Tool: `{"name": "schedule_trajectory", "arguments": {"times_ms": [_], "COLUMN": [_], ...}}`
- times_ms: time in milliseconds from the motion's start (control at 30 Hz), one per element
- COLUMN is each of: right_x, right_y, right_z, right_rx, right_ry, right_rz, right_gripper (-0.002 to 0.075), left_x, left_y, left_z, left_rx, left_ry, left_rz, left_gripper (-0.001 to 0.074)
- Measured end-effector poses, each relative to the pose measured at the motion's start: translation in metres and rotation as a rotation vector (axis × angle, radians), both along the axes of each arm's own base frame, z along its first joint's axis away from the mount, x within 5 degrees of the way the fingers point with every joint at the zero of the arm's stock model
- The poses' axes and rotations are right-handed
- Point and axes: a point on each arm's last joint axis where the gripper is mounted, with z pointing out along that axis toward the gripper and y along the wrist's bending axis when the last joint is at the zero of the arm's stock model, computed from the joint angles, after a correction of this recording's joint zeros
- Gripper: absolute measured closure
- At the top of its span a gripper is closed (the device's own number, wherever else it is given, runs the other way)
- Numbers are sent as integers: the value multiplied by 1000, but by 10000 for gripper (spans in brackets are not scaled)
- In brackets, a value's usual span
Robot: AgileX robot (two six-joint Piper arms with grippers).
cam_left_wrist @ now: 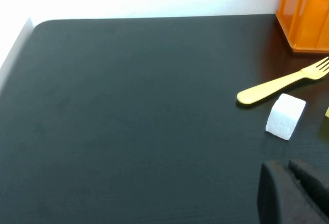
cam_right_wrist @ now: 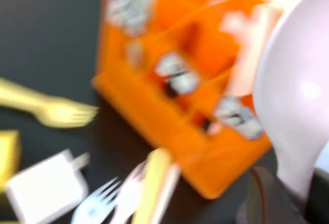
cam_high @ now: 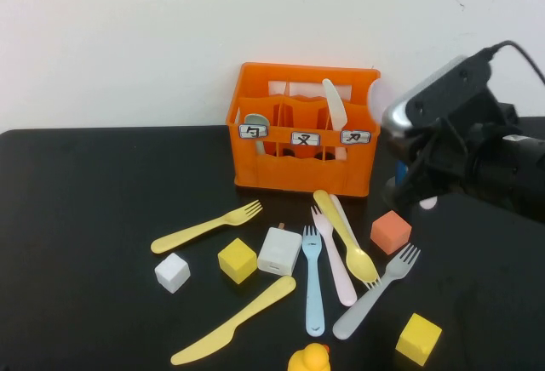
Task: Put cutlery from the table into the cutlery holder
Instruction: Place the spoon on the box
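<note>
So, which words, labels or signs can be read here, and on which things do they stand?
Left label on the cutlery holder: one black character, too small to read.
Middle label: one black character, perhaps "叉", not certain.
Right label: one black character, too small to read.
No other text shows.

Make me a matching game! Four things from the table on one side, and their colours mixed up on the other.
Things:
1. cutlery holder
2. knife nearest the camera
3. cube at the robot's left
4. fork beside the charger

Colours:
A. light blue
B. white
C. orange
D. yellow

Pairs: 1-C, 2-D, 3-B, 4-A
</note>
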Motion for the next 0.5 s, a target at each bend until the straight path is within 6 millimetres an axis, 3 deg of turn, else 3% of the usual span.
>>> {"name": "schedule_trajectory", "arguments": {"times_ms": [133, 500], "right_x": [1, 10], "right_y": [0, 4], "right_z": [2, 11], "right_rx": [64, 177], "right_ry": [-16, -78], "right_rz": [-120, -172], "right_gripper": [599, 599], "left_x": [0, 0], "left_y": [0, 0], "left_z": [0, 0], "left_rx": [0, -2], "left_ry": [0, 0], "left_rz": [0, 1], "left_gripper": [736, 736]}}
